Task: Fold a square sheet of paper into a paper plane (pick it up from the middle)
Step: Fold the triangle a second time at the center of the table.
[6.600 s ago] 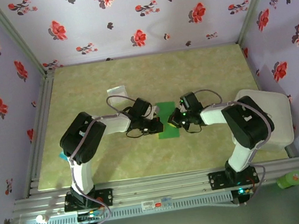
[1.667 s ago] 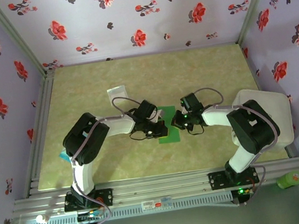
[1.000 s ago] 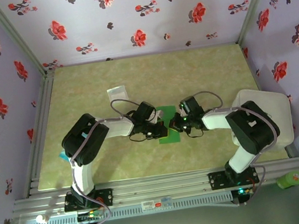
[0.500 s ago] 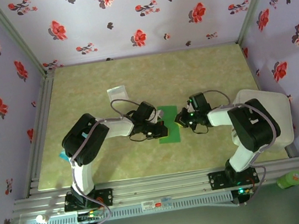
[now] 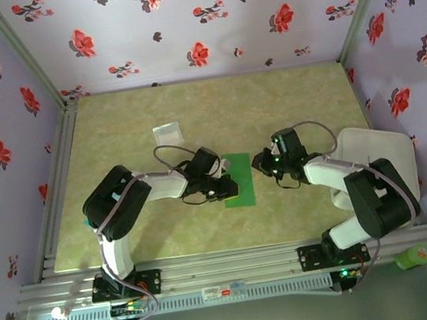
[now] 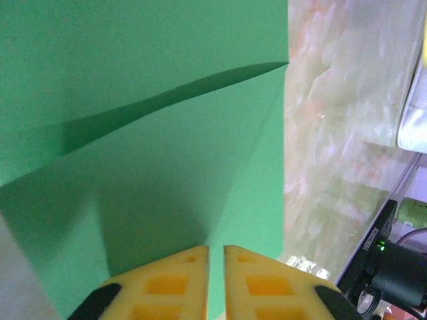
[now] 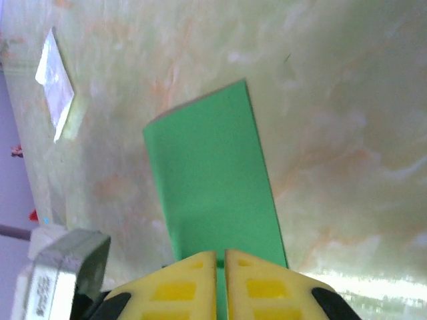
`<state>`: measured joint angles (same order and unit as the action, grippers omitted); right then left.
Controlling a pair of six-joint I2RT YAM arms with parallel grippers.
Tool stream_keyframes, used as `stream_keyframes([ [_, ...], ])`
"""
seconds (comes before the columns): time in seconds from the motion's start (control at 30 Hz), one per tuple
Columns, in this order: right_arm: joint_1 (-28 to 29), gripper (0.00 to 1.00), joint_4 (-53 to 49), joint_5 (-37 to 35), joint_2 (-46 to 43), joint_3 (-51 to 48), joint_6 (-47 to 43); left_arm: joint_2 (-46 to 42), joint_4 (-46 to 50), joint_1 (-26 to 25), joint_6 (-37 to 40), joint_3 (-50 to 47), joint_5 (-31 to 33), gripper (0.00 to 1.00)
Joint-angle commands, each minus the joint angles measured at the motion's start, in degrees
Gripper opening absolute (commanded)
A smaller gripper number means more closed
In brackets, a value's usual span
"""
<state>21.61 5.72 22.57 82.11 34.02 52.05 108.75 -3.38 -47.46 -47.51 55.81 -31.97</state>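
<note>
The square sheet of paper (image 5: 240, 178) lies mid-table, bright green and folded over into a narrow upright rectangle. In the left wrist view the paper (image 6: 167, 147) has a layer lifted slightly, with a shadowed crease running toward my fingers. My left gripper (image 5: 228, 187) sits low over the paper's left edge; there the gripper (image 6: 216, 250) is open by a narrow slit with green showing through. My right gripper (image 5: 259, 163) hangs just right of the paper, apart from it. The right wrist view has the gripper (image 7: 221, 253) parted by a thin slit, the paper (image 7: 213, 180) lying beyond it.
A small pale square packet (image 5: 166, 131) lies on the table behind and left of the paper, seen as a packet (image 7: 57, 83) in the right wrist view. A white pad (image 5: 381, 160) covers the table's right side. A green object (image 5: 413, 258) rests on the front rail.
My right gripper has drawn back to the right, off the paper. Both grippers' jaws have parted slightly. The paper now lies flatter as a plain rectangle.
</note>
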Motion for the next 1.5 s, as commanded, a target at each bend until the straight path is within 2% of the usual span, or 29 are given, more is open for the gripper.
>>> stream_keyframes([
  [0.0, 1.61, 0.13, -7.27, -3.2, -3.32, -1.1, 0.33, -3.3, 3.76, 0.81, 0.7, 3.08, 1.32, 0.17],
  [0.23, 4.9, 0.17, -8.24, -4.71, -8.48, -4.79, 4.92, -1.35, 8.07, 3.57, 4.83, 5.97, 0.91, 0.18],
  [0.53, 9.48, 0.26, -10.48, -5.53, -9.33, -5.93, 9.37, 1.98, 11.96, 4.53, 8.87, 7.88, 1.02, 0.17],
  [0.7, 11.13, 0.31, -10.61, -4.81, -7.67, -5.91, 12.94, 3.51, 12.17, 4.4, 9.23, 6.46, 0.93, 0.17],
  [0.8, 12.01, 0.32, -8.93, -3.58, -6.12, -6.03, 14.19, 3.53, 12.17, 4.31, 9.05, 5.09, 1.24, 0.16],
  [1.17, 13.9, 0.33, -12.34, -6.06, -1.64, -3.62, 14.21, 2.3, 10.45, 3.43, 6.78, 2.23, 2.16, 0.16],
  [1.47, 13.9, 0.35, -3.09, -4.46, -0.44, -4.04, 15.1, 1.83, 10.85, 3.24, 6.83, 2.22, 3.06, 0.15],
])
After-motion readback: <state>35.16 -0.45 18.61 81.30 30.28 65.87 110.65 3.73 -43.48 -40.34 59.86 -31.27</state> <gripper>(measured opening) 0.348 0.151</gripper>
